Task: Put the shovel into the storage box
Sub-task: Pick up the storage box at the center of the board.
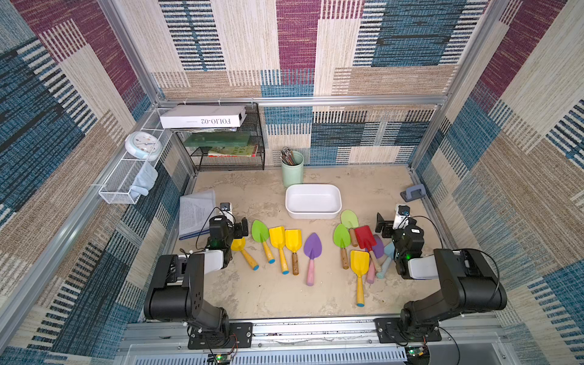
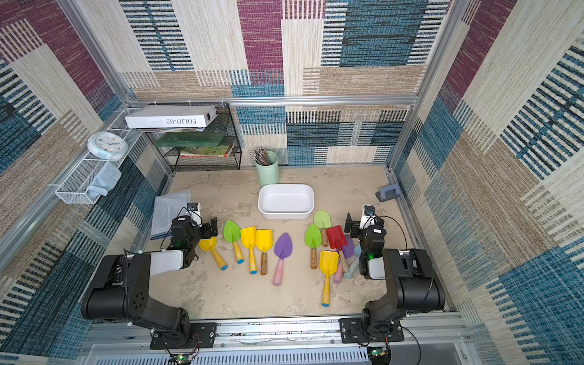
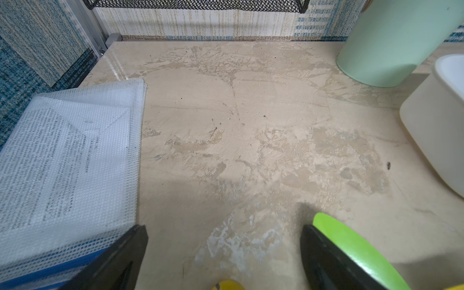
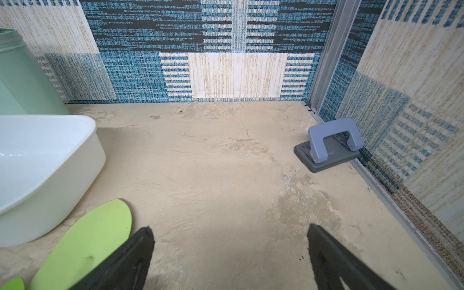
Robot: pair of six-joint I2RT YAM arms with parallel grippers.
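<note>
My left pincer [image 3: 223, 227] and right pincer [image 4: 229, 226] both stand spread, holding nothing; the toy shovels [image 1: 312, 249] lie on the table [image 1: 268, 294], at six o'clock from the white storage box [image 1: 313, 200].

We see the pale blue shovel [image 1: 384, 268], nearer the robot than the storage box [image 1: 311, 215], half hidden by the right arm [image 1: 410, 249].

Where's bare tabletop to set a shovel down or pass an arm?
Free: between storage box and hole punch; between document pouch and storage box; the near strip before the front rail. Crowded: the overlapping shovels beside the right gripper.
</note>
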